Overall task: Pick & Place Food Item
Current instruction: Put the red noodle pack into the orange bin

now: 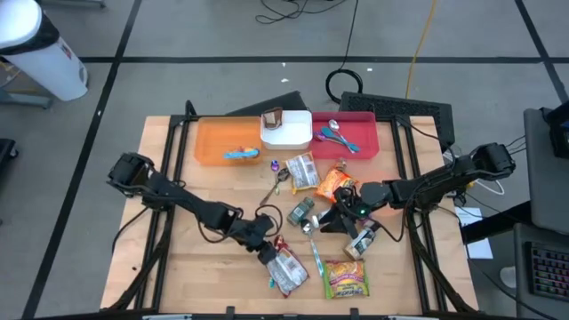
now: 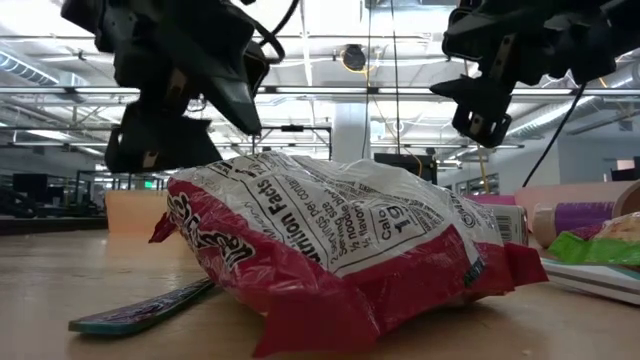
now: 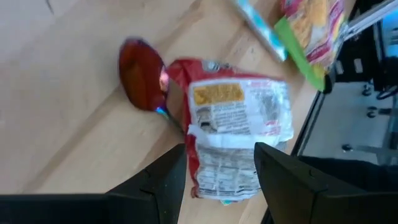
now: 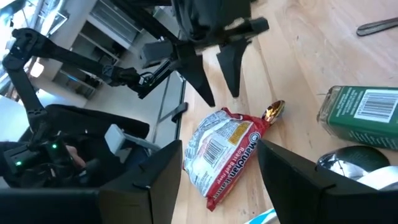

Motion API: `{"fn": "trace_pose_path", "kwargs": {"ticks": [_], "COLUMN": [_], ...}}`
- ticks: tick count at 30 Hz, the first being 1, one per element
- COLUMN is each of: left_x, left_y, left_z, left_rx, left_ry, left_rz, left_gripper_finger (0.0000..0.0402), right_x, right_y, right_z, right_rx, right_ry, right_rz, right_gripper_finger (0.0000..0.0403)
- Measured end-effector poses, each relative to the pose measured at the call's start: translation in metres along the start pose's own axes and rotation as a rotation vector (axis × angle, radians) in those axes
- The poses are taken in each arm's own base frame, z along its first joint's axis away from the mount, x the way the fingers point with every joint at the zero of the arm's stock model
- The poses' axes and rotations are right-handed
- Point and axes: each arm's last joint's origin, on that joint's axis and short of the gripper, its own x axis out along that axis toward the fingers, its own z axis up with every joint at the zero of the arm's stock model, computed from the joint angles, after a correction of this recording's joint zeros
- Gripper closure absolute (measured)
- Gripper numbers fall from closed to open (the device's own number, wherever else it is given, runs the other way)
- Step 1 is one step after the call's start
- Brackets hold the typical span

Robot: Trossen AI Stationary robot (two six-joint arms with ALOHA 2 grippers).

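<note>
Snack bag point(image 3: 233, 134) just beyond left gripper point(image 3: 217, 177) fingers

Grey floor point(image 1: 222, 36) with dark tape lines, cables point(image 1: 356, 53) behind table, ceiling strip lights point(image 2: 330, 35), white column point(image 2: 350, 130)

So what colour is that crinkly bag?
The bag is red and white with black print, clearest in the low view.
</note>
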Motion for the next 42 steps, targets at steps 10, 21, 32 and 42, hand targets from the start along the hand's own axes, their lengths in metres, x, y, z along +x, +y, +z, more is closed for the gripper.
{"fn": "trace_pose_path", "kwargs": {"ticks": [10,21,32,42], "left_x": [0.037,0.047,0.046,0.043], "left_y": [0.005,0.007,0.008,0.000], "left_z": [-0.002,-0.001,-0.001,0.007], "left_rx": [-0.048,-0.042,-0.047,-0.036], "left_ry": [0.095,0.107,0.103,0.116], "left_rz": [-0.088,-0.071,-0.054,-0.156], "left_gripper_finger": [0.0206,0.0206,0.0286,0.0344], "right_x": [0.000,0.000,0.000,0.000], "right_y": [-0.001,-0.001,-0.001,-0.001], "right_z": [0.000,-0.001,-0.001,-0.001], "right_rx": [-0.011,-0.009,-0.006,-0.005], "right_ry": [0.003,0.010,0.010,0.011], "right_rz": [-0.007,-0.011,-0.011,-0.011], "right_gripper_finger": [0.0202,0.0202,0.0202,0.0202]}}
